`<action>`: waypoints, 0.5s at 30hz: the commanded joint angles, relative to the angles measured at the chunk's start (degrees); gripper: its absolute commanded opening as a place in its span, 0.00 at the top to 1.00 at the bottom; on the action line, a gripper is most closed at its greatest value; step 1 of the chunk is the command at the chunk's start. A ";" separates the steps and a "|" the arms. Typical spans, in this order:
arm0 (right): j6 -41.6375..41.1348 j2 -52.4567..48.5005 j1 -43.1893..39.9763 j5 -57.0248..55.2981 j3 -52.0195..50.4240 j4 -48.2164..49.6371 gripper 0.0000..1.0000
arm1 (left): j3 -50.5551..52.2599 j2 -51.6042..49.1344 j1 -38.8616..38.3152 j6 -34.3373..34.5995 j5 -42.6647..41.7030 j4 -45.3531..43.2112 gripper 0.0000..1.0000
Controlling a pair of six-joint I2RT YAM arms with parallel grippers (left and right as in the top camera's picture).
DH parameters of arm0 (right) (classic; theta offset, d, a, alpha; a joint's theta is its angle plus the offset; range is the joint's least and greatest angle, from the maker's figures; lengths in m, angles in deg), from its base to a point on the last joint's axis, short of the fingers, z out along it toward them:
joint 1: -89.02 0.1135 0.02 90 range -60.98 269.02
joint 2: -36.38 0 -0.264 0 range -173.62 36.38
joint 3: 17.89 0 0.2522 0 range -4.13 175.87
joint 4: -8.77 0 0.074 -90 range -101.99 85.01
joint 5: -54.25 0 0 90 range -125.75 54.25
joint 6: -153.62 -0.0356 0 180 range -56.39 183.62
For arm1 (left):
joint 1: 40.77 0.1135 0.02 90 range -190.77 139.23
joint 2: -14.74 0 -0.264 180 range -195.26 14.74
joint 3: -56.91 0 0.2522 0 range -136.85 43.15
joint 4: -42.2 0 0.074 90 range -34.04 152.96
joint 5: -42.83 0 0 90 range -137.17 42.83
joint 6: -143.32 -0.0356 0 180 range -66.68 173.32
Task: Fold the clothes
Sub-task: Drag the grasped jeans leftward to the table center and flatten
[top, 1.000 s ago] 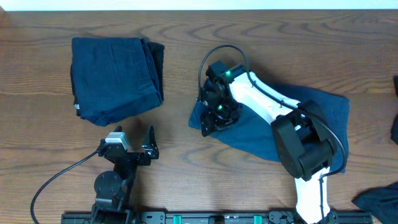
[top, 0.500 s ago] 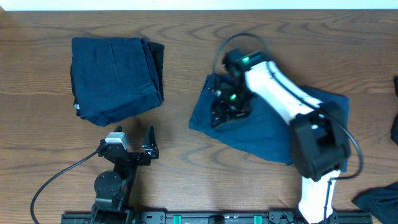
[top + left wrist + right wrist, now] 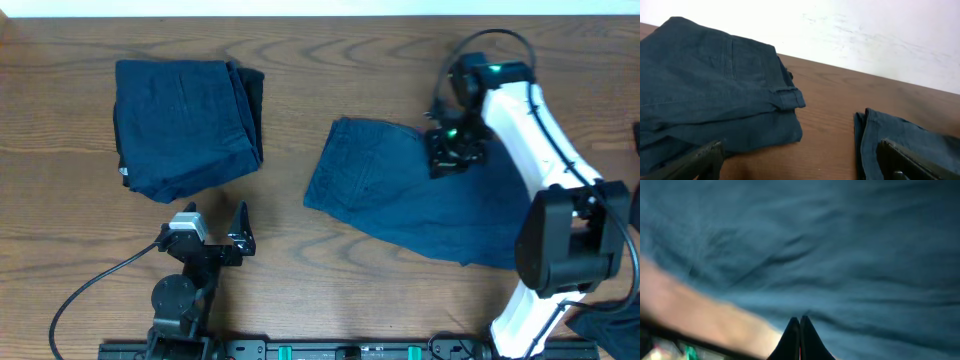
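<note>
The spread navy garment [image 3: 400, 200] lay flat on the desk [image 3: 300, 60], directly beneath the right jaws and running out below them and off to their left. From the right wrist, that same blue cloth [image 3: 840, 255] filled nearly everything ahead of the tips, and it was blurred. The right jaws were pressed together with no gap, fingertips [image 3: 790, 347] meeting in a point well above the fabric. I could not tell whether any cloth was pinched between them. The white right arm [image 3: 530, 120] reached over the garment's far right corner.

The folded navy bundle [image 3: 185, 125] sat ahead of the left jaws and a little to their left, well apart from them. From the left wrist it showed as a layered stack [image 3: 710, 90] ahead on the left, with the spread garment's near edge [image 3: 900, 135] ahead on the right. The left jaws stood wide apart, fingers [image 3: 695, 160] at either side of the view, holding nothing and poised high by the desk's near edge. A dark cloth [image 3: 610, 322] sat at the near right corner, behind the right arm's base.
</note>
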 commanded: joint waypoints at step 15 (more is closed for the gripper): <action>-9.97 0.48 -2.78 -2.86 -24.74 35.91 0.99 | 0.79 -0.15 -0.22 -0.74 0.24 2.25 0.02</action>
